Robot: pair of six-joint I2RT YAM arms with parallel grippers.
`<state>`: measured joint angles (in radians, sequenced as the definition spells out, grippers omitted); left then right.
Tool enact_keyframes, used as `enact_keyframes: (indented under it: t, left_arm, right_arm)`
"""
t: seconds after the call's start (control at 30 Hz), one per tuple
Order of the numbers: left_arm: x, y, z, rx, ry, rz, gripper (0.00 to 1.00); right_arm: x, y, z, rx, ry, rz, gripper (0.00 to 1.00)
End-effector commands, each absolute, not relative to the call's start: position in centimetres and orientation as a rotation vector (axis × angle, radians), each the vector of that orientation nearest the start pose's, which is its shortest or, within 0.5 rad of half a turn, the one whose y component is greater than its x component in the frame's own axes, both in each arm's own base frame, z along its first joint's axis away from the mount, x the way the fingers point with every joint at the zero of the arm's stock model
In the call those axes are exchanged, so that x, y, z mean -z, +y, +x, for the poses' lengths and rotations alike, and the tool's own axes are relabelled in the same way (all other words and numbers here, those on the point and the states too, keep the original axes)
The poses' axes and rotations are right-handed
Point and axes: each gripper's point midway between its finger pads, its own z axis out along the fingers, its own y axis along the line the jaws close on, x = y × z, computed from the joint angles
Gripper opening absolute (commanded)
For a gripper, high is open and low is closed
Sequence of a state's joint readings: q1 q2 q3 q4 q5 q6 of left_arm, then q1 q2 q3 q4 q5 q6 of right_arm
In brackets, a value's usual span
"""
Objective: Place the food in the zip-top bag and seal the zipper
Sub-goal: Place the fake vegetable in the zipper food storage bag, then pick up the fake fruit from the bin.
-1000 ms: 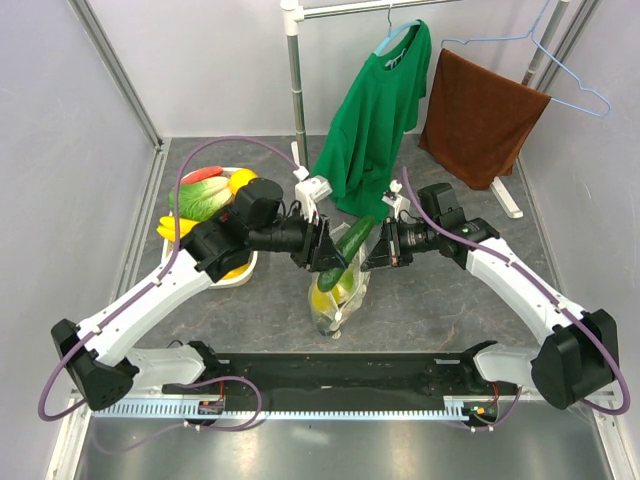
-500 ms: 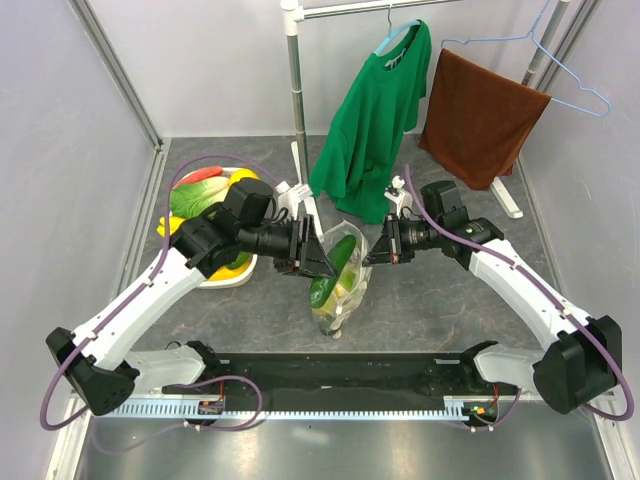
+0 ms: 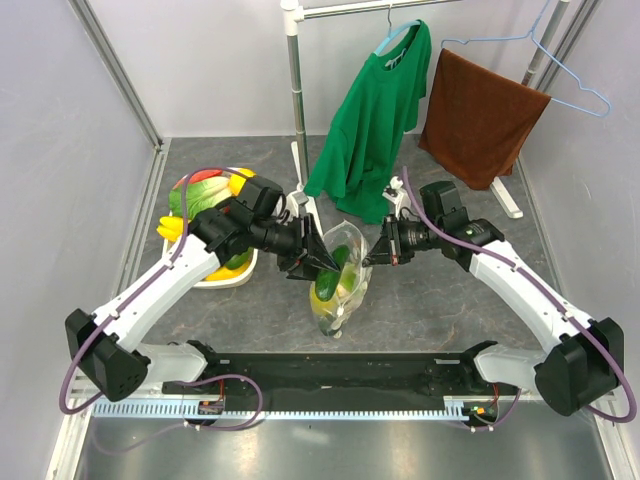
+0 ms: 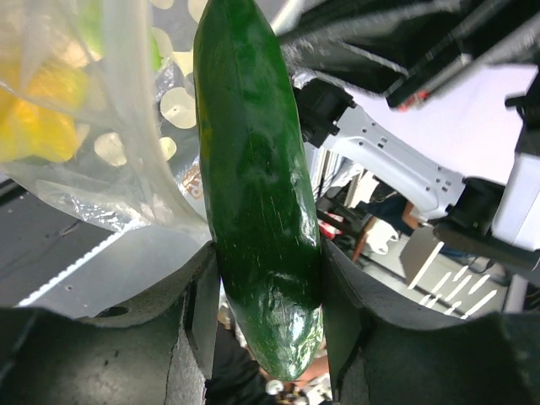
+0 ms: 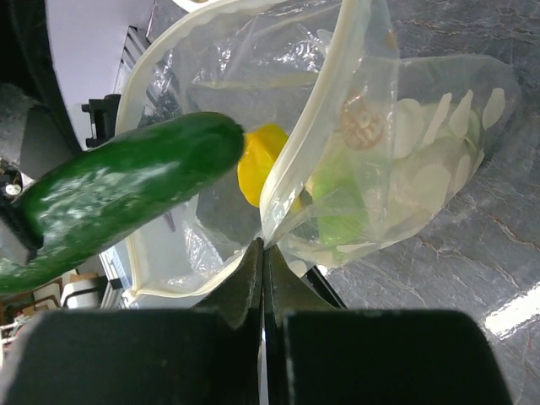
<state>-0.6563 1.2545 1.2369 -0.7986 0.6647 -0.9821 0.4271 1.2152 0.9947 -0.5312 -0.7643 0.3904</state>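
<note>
My left gripper [image 4: 268, 304] is shut on a dark green cucumber [image 4: 253, 177], its far end pointing into the open mouth of the zip-top bag [image 5: 371, 169]. From above, the cucumber [image 3: 330, 272] tilts down into the bag [image 3: 338, 295], which hangs upright in the middle of the table. Inside the bag lie a yellow piece [image 5: 260, 160] and a light green piece [image 5: 342, 211]. The right gripper [image 5: 263, 245] is shut on the bag's rim at the whitish zipper [image 5: 295, 160], holding the mouth open. More food [image 3: 205, 192] sits on the white tray [image 3: 222, 279] at the left.
A green T-shirt [image 3: 372, 120] and a brown towel [image 3: 480, 115] hang from hangers at the back, beside a white rack post [image 3: 295, 90]. A black bar [image 3: 330, 375] runs along the near edge between the arm bases.
The left arm has swung down and lowered the cucumber from above the bag's mouth so that its tip now enters the bag. The right gripper has kept hold of the rim.
</note>
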Motion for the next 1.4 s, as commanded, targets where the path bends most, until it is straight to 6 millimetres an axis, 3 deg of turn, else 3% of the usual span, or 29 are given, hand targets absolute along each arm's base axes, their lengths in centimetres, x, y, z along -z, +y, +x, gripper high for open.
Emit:
enact_keyframes:
  t: [0.0, 0.03, 0.07, 0.13, 0.3, 0.43, 0.57, 0.67, 0.7, 0.77, 0.8, 0.87, 0.9, 0.93, 1.07, 1.2, 1.23, 1.37]
  left_arm:
    - [-27.4, -29.7, 15.4, 1.513, 2.801, -0.180, 0.18]
    - [-27.3, -29.9, 15.6, 1.518, 2.803, -0.191, 0.21]
    - [-27.7, -30.0, 15.8, 1.527, 2.788, -0.185, 0.35]
    - [-27.9, -30.2, 16.1, 1.526, 2.781, -0.186, 0.46]
    - [-29.6, -29.9, 18.0, 1.537, 2.654, -0.090, 1.00]
    - [-32.1, -28.4, 20.2, 1.486, 2.482, 0.037, 1.00]
    - [-35.0, -24.9, 22.5, 1.364, 2.263, 0.152, 1.00]
    - [-36.2, -21.7, 23.0, 1.218, 2.098, 0.366, 1.00]
    - [-36.3, -20.5, 23.1, 1.084, 2.015, 0.505, 1.00]
    - [-35.2, -18.0, 24.0, 0.841, 2.005, 0.557, 1.00]
    - [-34.8, -16.6, 24.3, 0.692, 1.952, 0.663, 1.00]
    - [-32.4, -14.4, 24.4, 0.510, 2.012, 0.757, 1.00]
    - [-31.5, -13.5, 24.4, 0.416, 1.997, 0.883, 0.99]
    - [-29.5, -12.6, 23.8, 0.388, 2.080, 0.938, 0.97]
    - [-24.8, -10.4, 23.2, 0.272, 2.145, 1.191, 0.93]
    - [-21.0, -9.0, 24.4, 0.195, 2.275, 1.225, 0.87]
    - [-20.4, -8.9, 24.6, 0.189, 2.304, 1.221, 0.80]
    - [-17.4, -7.8, 26.9, 0.089, 2.410, 1.175, 0.76]
  right_arm:
    - [-23.5, 25.0, 21.1, -1.271, 2.235, -0.576, 0.00]
    - [-23.5, 25.1, 21.0, -1.271, 2.234, -0.584, 0.00]
    - [-23.5, 25.2, 20.8, -1.274, 2.233, -0.592, 0.00]
    - [-23.5, 25.3, 20.7, -1.277, 2.233, -0.600, 0.00]
    - [-23.6, 25.6, 20.6, -1.293, 2.233, -0.603, 0.00]
    - [-23.9, 25.7, 20.3, -1.318, 2.238, -0.592, 0.00]
    - [-25.1, 25.9, 19.7, -1.374, 2.216, -0.594, 0.00]
    - [-27.4, 26.2, 18.8, -1.440, 2.166, -0.611, 0.00]
    - [-28.0, 26.0, 18.8, -1.433, 2.148, -0.609, 0.00]
    - [-27.9, 26.0, 18.8, -1.432, 2.153, -0.607, 0.00]
    - [-27.5, 26.0, 18.8, -1.429, 2.163, -0.606, 0.00]
    - [-26.9, 26.0, 18.9, -1.422, 2.184, -0.594, 0.00]
    - [-26.4, 26.0, 19.0, -1.419, 2.199, -0.588, 0.00]
    - [-26.1, 26.0, 19.1, -1.412, 2.204, -0.588, 0.00]
    - [-25.1, 26.0, 19.3, -1.405, 2.230, -0.585, 0.00]
    - [-24.7, 26.0, 19.3, -1.403, 2.242, -0.583, 0.00]
    - [-24.6, 26.0, 19.3, -1.403, 2.245, -0.582, 0.00]
    - [-24.5, 26.0, 19.3, -1.405, 2.248, -0.581, 0.00]
